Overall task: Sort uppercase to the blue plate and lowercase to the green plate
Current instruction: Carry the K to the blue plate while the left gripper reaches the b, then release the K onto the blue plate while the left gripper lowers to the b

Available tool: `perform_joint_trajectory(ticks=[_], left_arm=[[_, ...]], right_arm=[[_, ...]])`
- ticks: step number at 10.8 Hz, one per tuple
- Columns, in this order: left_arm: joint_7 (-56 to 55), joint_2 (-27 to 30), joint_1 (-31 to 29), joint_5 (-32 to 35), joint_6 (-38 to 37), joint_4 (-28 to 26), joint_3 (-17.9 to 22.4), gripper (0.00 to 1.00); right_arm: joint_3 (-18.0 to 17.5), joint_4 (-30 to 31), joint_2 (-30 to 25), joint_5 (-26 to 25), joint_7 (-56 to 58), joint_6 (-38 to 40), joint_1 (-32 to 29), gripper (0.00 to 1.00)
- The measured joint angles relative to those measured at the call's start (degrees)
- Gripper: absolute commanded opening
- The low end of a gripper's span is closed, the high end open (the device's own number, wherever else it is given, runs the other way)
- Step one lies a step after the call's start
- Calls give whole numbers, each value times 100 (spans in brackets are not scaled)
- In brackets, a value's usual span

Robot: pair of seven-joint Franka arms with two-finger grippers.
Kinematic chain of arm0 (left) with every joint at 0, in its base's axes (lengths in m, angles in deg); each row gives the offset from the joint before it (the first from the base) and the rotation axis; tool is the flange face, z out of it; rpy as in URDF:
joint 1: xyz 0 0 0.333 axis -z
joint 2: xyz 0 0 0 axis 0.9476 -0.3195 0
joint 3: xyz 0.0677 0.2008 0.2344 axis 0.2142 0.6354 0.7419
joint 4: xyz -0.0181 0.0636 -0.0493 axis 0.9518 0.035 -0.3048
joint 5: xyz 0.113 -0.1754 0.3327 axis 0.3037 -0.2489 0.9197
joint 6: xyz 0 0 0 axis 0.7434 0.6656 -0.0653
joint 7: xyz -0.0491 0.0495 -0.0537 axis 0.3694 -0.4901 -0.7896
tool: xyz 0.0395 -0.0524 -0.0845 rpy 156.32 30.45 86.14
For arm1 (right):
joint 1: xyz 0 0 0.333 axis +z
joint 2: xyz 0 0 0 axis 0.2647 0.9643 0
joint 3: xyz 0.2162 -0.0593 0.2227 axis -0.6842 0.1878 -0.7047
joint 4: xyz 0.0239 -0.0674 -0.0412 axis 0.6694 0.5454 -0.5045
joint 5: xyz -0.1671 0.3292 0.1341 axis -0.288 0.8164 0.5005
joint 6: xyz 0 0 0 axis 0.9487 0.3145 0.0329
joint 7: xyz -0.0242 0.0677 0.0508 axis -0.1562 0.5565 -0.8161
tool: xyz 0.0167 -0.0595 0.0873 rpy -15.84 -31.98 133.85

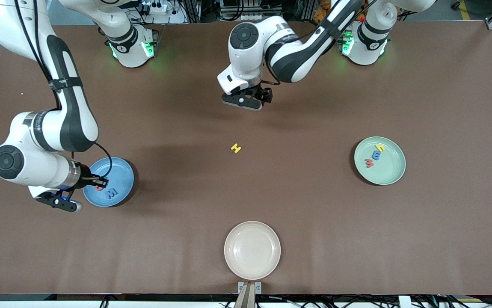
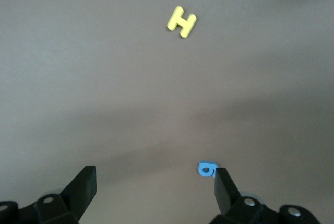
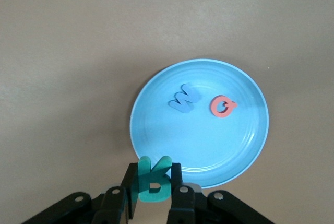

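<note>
White arms, black joints, black fingers.

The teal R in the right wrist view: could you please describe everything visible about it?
The teal R is a small, thick capital letter that looks like matte foam. The right gripper is opening to let it go, fingers at its two sides, with its top sticking out above them. It hangs over the rim of the blue plate, not touching it. In the plate lie a blue W and a pink-red Q.
</note>
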Motion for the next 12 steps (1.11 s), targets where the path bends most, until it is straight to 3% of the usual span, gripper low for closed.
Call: perform_joint_trajectory(ticks=[7,12], left_arm=[[-1015,-839,548,701,702,-18,0,100],[-1340,-861,651,841,1674,-746,-33,98]], right_arm=[[-48,317,33,0,27,198,13,100],[-30,227,26,-32,273,171,-15,100]])
